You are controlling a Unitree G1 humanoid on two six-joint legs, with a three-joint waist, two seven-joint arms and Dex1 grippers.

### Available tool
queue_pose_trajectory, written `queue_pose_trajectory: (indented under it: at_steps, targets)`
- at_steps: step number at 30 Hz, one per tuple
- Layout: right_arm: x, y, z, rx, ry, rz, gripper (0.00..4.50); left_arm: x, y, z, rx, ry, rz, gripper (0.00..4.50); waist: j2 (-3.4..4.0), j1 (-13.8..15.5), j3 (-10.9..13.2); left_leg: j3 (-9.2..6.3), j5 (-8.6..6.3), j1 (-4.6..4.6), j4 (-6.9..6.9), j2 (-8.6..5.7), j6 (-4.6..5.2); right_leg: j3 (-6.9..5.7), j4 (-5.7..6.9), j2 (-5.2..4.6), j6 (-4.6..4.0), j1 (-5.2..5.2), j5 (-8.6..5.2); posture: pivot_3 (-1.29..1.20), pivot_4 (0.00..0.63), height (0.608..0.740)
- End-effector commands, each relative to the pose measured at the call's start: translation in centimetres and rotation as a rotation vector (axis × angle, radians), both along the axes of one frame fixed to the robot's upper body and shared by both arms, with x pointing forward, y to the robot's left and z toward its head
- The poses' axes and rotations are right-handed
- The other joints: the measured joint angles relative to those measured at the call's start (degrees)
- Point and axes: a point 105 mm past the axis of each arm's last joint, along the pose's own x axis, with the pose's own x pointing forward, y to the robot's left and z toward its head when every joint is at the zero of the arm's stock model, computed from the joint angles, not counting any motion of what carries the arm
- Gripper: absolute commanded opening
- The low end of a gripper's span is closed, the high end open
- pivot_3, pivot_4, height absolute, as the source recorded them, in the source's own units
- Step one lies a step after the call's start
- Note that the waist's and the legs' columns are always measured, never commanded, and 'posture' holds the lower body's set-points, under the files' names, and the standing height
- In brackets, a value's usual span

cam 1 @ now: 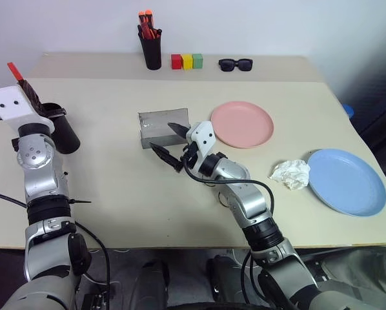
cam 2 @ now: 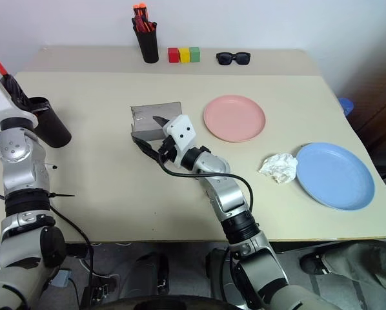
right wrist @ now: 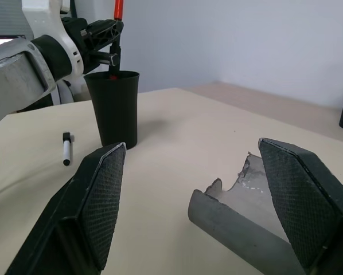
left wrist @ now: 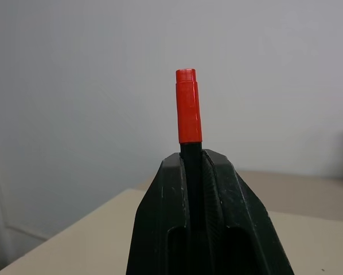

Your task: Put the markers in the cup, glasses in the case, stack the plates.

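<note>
On the table [cam 1: 115,213], left side, the cup [right wrist: 114,106] sits right under the left gripper [right wrist: 115,41], clenched on a marker [left wrist: 188,109]. Right gripper [right wrist: 191,200] gapes by the case [cam 1: 162,126]. Tilted marker could clip the rim and tip it.

**Right wrist view: marker over cup, case between open fingers**

Right gripper [right wrist: 197,200] wide open, one finger each side of the open grey case [right wrist: 240,220], no contact. Further across the table [right wrist: 177,126] stands the black cup [right wrist: 114,106]. Left gripper [right wrist: 102,35] clamps a red-capped marker [right wrist: 117,23] upright, lower end at the cup's rim. A second marker [right wrist: 66,148] lies flat just beside the cup.
</note>
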Motion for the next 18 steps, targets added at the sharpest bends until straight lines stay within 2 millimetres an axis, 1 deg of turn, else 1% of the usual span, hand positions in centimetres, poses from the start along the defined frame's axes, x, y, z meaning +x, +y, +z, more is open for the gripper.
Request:
queue_pose_trajectory:
  at_steps: [1, 2, 4, 5, 7, 11, 13, 16, 18]
  targets:
    - [-0.4, 0.2, 1.1, 0.031, -0.037, 0.017, 3.78, -0.6, -0.5, 1.4, 0.021, -0.061, -0.008, 0.03, 0.0, 0.0, 0.0, 0.0, 0.0, 0.0, 0.0, 0.0, 0.0, 0.0, 0.0, 0.0, 0.0, 0.0, 0.0, 0.0, 0.15, 0.725]
    - [-0.4, 0.2, 1.1, 0.031, -0.035, 0.019, 3.78, -0.6, -0.4, 1.4, 0.019, -0.061, -0.003, 0.03, 0.0, 0.0, 0.0, 0.0, 0.0, 0.0, 0.0, 0.0, 0.0, 0.0, 0.0, 0.0, 0.0, 0.0, 0.0, 0.0, 0.15, 0.725]
    - [-0.4, 0.2, 1.1, 0.03, -0.033, 0.025, 3.78, -0.8, -0.4, 1.3, 0.021, -0.06, 0.012, 0.84, 0.0, 0.01, 0.0, 0.0, 0.0, 0.0, 0.0, 0.0, 0.0, 0.0, 0.0, 0.0, 0.0, 0.0, 0.0, 0.0, 0.15, 0.725]
    - [-0.4, 0.3, 1.1, 0.03, -0.033, 0.027, 3.78, -0.8, -0.3, 1.3, 0.024, -0.058, 0.023, 1.11, 0.0, 0.01, 0.0, 0.0, 0.0, 0.0, 0.0, 0.0, 0.0, 0.0, 0.0, 0.0, 0.0, 0.0, 0.0, 0.0, 0.15, 0.725]
    - [-0.5, 0.3, 1.0, 0.029, -0.032, 0.029, 3.78, -0.9, -0.2, 1.3, 0.026, -0.057, 0.036, 2.03, 0.0, 0.01, 0.0, 0.0, 0.0, 0.0, 0.0, 0.0, 0.0, 0.0, 0.0, 0.0, 0.0, 0.0, 0.0, 0.0, 0.15, 0.725]
    - [-0.5, 0.3, 1.0, 0.028, -0.031, 0.031, 3.78, -1.3, -0.3, 1.7, 0.017, -0.088, 0.04, 2.03, 0.0, 0.01, 0.0, 0.0, 0.0, 0.0, 0.0, 0.0, 0.0, 0.0, 0.0, 0.0, 0.0, 0.0, 0.0, 0.0, 0.15, 0.725]
    - [-0.5, 0.3, 1.0, 0.027, -0.031, 0.034, 3.78, -1.9, 0.0, 2.5, -0.011, -0.136, 0.052, 2.03, 0.0, 0.01, 0.0, 0.0, 0.0, 0.0, 0.0, 0.0, 0.0, 0.0, 0.0, 0.0, 0.0, 0.0, 0.0, 0.0, 0.15, 0.725]
    - [-0.6, 0.3, 1.0, 0.025, -0.031, 0.034, 3.78, -3.9, 1.2, 4.2, -0.041, -0.223, 0.131, 2.03, -0.01, -0.04, 0.0, -0.01, 0.0, 0.0, 0.0, 0.0, 0.0, 0.0, 0.0, 0.0, 0.0, 0.0, 0.0, 0.0, 0.15, 0.725]
    - [-0.6, 0.2, 1.0, 0.023, -0.03, 0.034, 3.78, -6.2, 3.0, 5.0, -0.078, -0.265, 0.253, 2.03, -0.01, -0.17, 0.0, -0.01, 0.0, 0.0, 0.0, 0.01, 0.0, 0.0, 0.0, 0.0, 0.0, 0.0, 0.0, 0.0, 0.15, 0.725]
